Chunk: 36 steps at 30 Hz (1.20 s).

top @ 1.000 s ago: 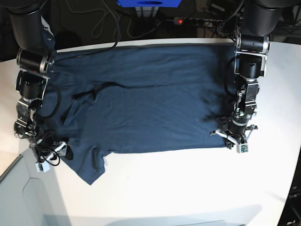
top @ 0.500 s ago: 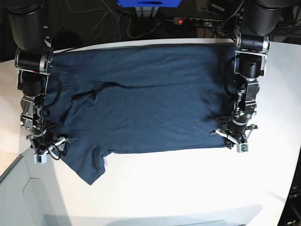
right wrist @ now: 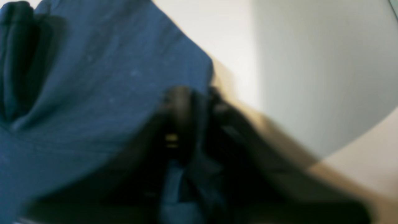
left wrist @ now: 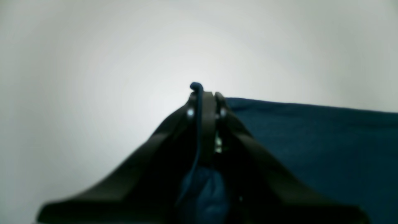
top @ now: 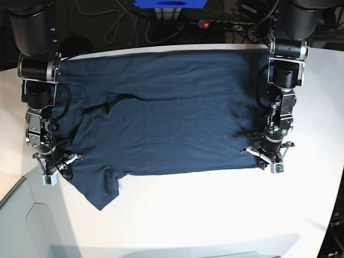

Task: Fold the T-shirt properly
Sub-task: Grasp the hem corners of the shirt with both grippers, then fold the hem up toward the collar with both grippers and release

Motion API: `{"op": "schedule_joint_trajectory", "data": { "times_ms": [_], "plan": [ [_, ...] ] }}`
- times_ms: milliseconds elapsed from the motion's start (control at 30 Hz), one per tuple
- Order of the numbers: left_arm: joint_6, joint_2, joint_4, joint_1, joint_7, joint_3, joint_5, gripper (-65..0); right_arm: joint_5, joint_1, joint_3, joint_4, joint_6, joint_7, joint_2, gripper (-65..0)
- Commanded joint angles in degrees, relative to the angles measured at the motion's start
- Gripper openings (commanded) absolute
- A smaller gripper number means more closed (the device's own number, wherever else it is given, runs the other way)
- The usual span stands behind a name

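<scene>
T-shirt [top: 161, 118], dark navy, lies spread flat across the white bench [top: 215, 215], its long edges running left to right. One short sleeve [top: 102, 191] juts toward the near edge at the left. A crease sits left of centre. The right end effector [top: 54, 164] is at the shirt's left border, beside that sleeve; jaw state not discernible from here. The left end effector [top: 267, 153] sits on the shirt's near right corner, fabric puckered around it. Behind the bench: dark cables, a power strip [top: 226, 24] with a lit red switch, a blue object [top: 171, 3]
</scene>
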<state>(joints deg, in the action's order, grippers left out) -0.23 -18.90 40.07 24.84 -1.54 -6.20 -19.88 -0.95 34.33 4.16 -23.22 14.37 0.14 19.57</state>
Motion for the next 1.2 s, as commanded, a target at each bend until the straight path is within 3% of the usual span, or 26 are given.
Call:
{"op": "schedule_joint_trajectory", "data": {
  "times_ms": [0, 133, 333, 500, 733, 967, 1167],
  "plan": [
    [0.1, -0.3, 1.9, -0.3, -3.1, 0.0, 0.2, -65.0, -0.3, 0.6, 0.3, -0.7, -0.8, 0.6, 1.0, -65.0],
    [0.2, -1.2, 9.0, -3.8, -3.1, 0.1, 0.0, -65.0, -0.5, 0.4, 1.8, -0.8, -0.8, 0.7, 1.0, -64.9],
    [0.3, -1.8, 20.8, -10.5, -6.0, 1.9, -0.1, -65.0, -0.4, -1.6, 9.9, -1.7, -0.4, 0.3, 1.1, -64.9],
    [0.2, -1.2, 29.4, -15.7, -9.9, 9.6, -0.1, -65.0, -0.4, -11.9, 10.7, -17.8, -0.4, 0.1, 1.1, -64.9],
    [0.2, -1.5, 38.9, -21.3, -11.4, 10.3, -0.1, -65.0, -0.5, -25.1, 10.9, -39.7, -0.4, 0.1, 0.7, -64.9],
    [0.2, 0.7, 47.8, -28.5, -11.3, 14.9, -0.1, -65.0, -0.6, -34.5, 10.9, -51.7, -0.4, 0.1, 0.8, -64.9],
    [0.1, 2.4, 50.0, -32.7, -11.3, 18.3, -0.1, -65.0, -0.6, -39.7, 10.9, -55.5, -0.4, 0.1, 0.8, -64.9]
  ]
}}
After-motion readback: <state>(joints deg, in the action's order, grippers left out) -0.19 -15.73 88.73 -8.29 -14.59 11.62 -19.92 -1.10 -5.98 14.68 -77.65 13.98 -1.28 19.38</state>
